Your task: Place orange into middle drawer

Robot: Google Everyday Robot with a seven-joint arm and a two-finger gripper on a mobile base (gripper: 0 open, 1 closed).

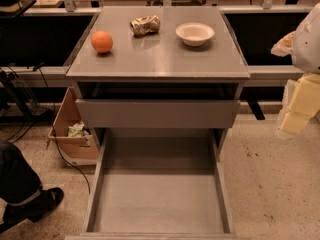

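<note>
One orange (101,41) on bench (160,59), left side; middle drawer (159,204) pulled out below; pincer (295,115) off bench's right, grip state unclear.

The arm (310,36) is a smooth, rounded white shell. Below it sits the gripper (298,109) — just off the right edge of the cabinet top (160,59), past its front right corner — pale cream-yellow, made of blocky, flat-faced segments.
</note>
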